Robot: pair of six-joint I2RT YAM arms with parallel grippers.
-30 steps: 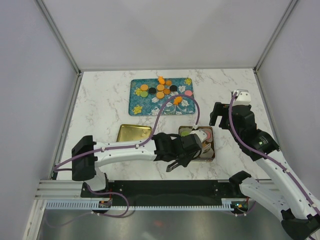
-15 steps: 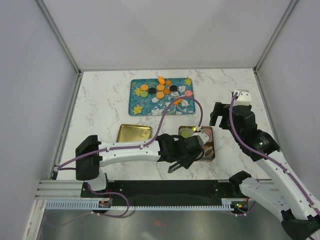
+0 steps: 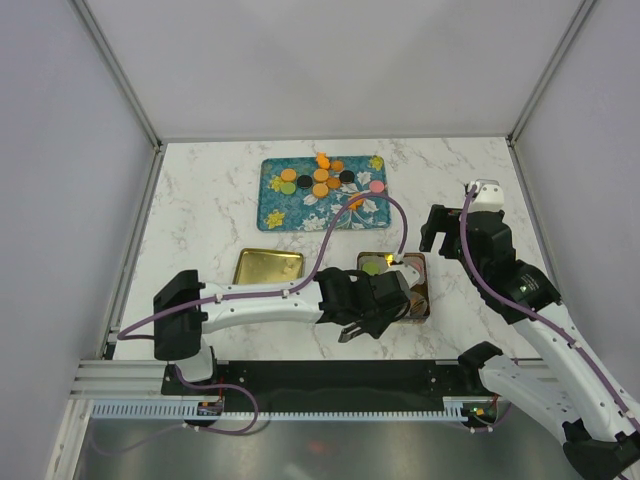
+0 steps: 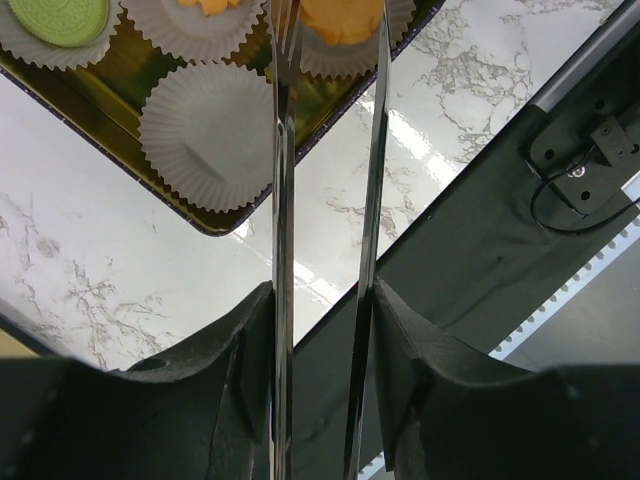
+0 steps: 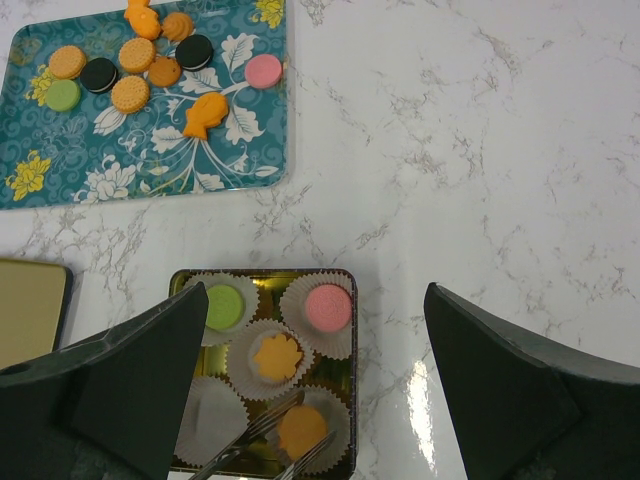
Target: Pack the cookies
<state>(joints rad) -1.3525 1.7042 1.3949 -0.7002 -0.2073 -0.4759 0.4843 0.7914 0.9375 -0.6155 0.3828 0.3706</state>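
The left arm [image 3: 255, 300] reaches low from its base toward the gold tin [image 5: 260, 272]. The left gripper [image 4: 333, 12] sits over the tin's near right part, two thin metal strips between its black fingers [image 4: 283, 200], with a narrow gap between them. Whether they pinch anything is unclear. The right arm [image 3: 525, 285] is held high to the right of the tin. The right gripper [image 5: 317, 300] faces down toward the tin, jaws spread wide.

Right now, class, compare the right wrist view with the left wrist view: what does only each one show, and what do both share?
Only the right wrist view: the teal tray of loose cookies, a pink cookie in its cup, a plain gold tray. Only the left wrist view: the black mounting plate. Both: the gold tin, a green cookie, an empty paper cup and the left hand at an orange cookie.
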